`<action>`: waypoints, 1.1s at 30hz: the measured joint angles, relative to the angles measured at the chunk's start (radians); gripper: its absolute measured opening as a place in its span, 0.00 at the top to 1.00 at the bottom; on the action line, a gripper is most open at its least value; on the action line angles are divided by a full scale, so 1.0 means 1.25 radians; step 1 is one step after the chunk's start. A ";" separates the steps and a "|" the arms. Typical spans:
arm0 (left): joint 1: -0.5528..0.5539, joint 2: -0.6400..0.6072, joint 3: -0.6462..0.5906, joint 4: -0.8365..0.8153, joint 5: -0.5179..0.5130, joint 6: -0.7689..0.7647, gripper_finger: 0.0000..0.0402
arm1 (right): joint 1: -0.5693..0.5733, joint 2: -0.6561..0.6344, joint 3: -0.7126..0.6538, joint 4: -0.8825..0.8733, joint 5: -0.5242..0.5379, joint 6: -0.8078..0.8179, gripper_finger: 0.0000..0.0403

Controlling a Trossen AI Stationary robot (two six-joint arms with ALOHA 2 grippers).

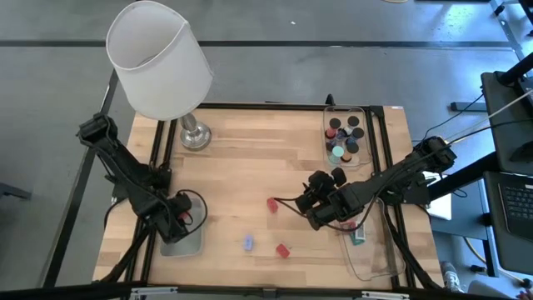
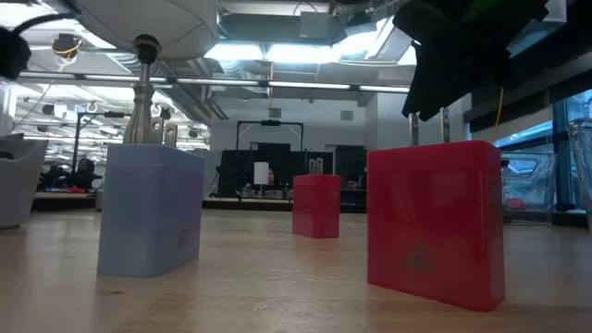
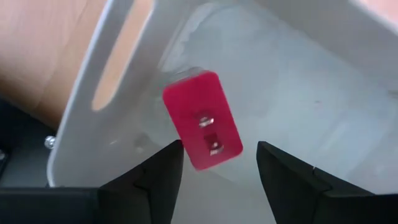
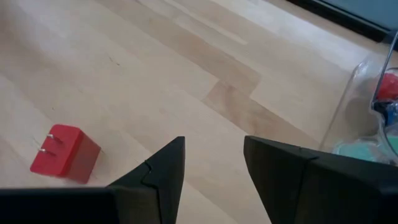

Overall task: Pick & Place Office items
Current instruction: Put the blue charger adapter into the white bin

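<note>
Nothing readable from where I'm sitting, honestly. No text, labels, brand marks or numbers that I can make out on any of the feeds. The closest red block (image 2: 435,220) in the low view has a faint embossed mark near its bottom, but I can't tell what it says. The pale blue block (image 2: 150,210) beside it looks blank. The red plug block (image 3: 202,119) in the left wrist feed shows two metal prongs and no lettering. Background room clutter is too small to read.
</note>
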 joint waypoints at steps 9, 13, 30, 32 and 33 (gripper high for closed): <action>0.020 0.000 0.112 -0.001 -0.033 0.060 0.52 | 0.000 0.000 0.000 0.000 0.000 -0.129 0.58; 0.031 0.000 0.165 -0.001 -0.085 0.098 0.52 | 0.000 0.000 0.000 0.000 0.002 -0.149 0.58; 0.135 0.006 0.207 0.250 -0.446 0.609 0.51 | 0.008 0.000 0.000 0.003 -0.069 0.005 0.58; 0.154 0.023 0.207 0.293 -0.404 0.611 0.50 | 0.011 0.000 0.000 0.008 -0.057 0.006 0.58; 0.160 0.035 0.207 0.311 -0.391 0.609 0.48 | 0.012 0.000 0.000 0.010 -0.054 0.000 0.58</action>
